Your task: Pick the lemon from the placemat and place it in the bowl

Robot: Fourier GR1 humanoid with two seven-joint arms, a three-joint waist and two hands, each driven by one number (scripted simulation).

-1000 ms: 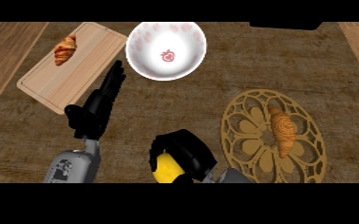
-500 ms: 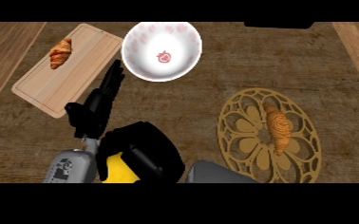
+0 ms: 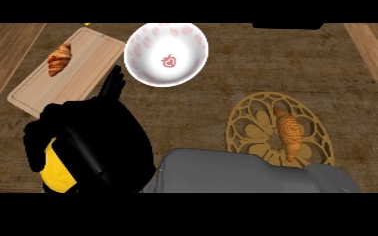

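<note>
Your right hand [image 3: 92, 147] has swung left across the counter's [image 3: 295, 60] near edge since half a second ago, fingers curled round the lemon [image 3: 55, 172], which peeks out yellow at its lower left. The left hand [image 3: 113, 82] shows only straight fingers behind it. You have one placemat [image 3: 255, 125], two croissants [image 3: 289, 132], one cutting board [image 3: 81, 62] and one bowl [image 3: 166, 54] farther off.

So the round white bowl with a red mark [image 3: 166, 54] is sitting at the back middle of the brown bench [image 3: 295, 65]. Left of it, the pale wooden cutting board [image 3: 70, 77] is carrying a croissant [image 3: 59, 59]. Front right, the round golden openwork placemat [image 3: 279, 130] is holding another croissant [image 3: 289, 132]. The yellow lemon [image 3: 57, 172] is sitting front left, tucked in the right robot hand [image 3: 92, 137].
</note>
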